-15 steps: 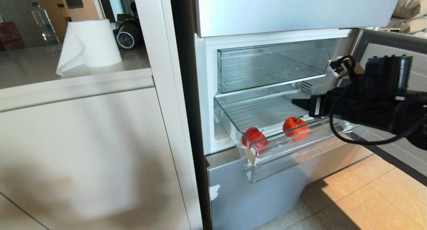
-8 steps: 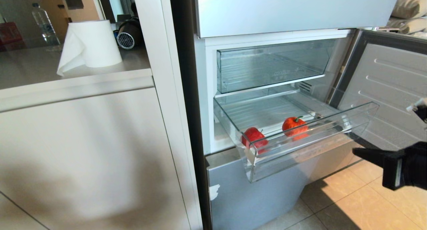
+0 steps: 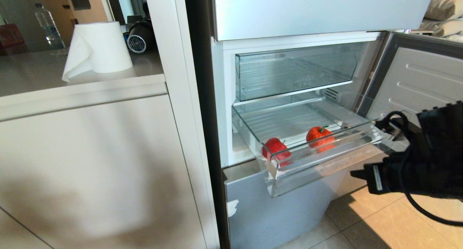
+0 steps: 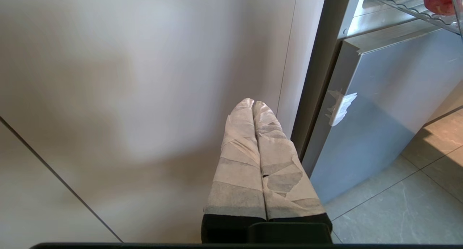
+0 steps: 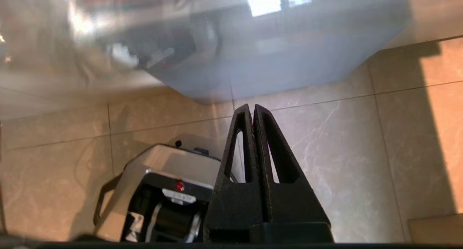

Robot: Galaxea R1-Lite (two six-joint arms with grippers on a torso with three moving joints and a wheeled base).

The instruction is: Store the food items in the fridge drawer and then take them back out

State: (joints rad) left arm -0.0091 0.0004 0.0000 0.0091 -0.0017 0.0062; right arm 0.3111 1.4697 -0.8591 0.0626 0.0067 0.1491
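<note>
Back in view, the right hand (image 3: 356,175) has come in low, below the fridge drawer's (image 3: 325,158) front right corner, fingers pressed together and empty. The apple and bell pepper sit unmoved inside: one (image 3: 276,148) at the front left corner, the other (image 3: 319,136) mid-drawer. Left hand (image 4: 253,104) hangs closed by the cabinet.

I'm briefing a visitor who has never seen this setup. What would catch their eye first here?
A red apple and a red bell pepper lying in the pulled-out clear fridge drawer, one near its front left corner, one nearer the middle. Next, the black right gripper, jaws shut and empty, in front of the drawer's right end and lower than it, above the tiled floor.
</note>
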